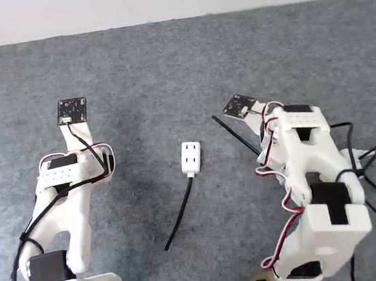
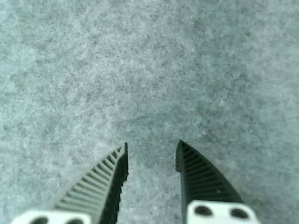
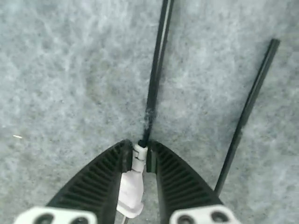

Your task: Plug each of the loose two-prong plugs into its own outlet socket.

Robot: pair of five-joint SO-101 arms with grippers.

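Grey felt-like mat covers the table, pale wall behind. Right gripper is clamped on a small white plug, jaws pressing its two sides near the end where its black cord leaves. The cord runs straight away across the mat. A second black cord lies beside it, apart. I can just see a prong tip at the end opposite the cord, so the prongs point back toward me. White outlet block lies flat mid-table between the arms, well apart from the right arm, its own black lead trailing toward the arm bases. Left gripper hangs with jaws apart over bare mat, holding nothing. Handling judgement: plug is light, hard, smooth plastic, likely to pivot in the jaws if the cord tugs. Best hold is across the flat body, never the cord, prongs left free. Cord looks thin and springy; I expect drag. Outlet block looks light and unanchored, so it may slide under insertion force; the left gripper could pin it.
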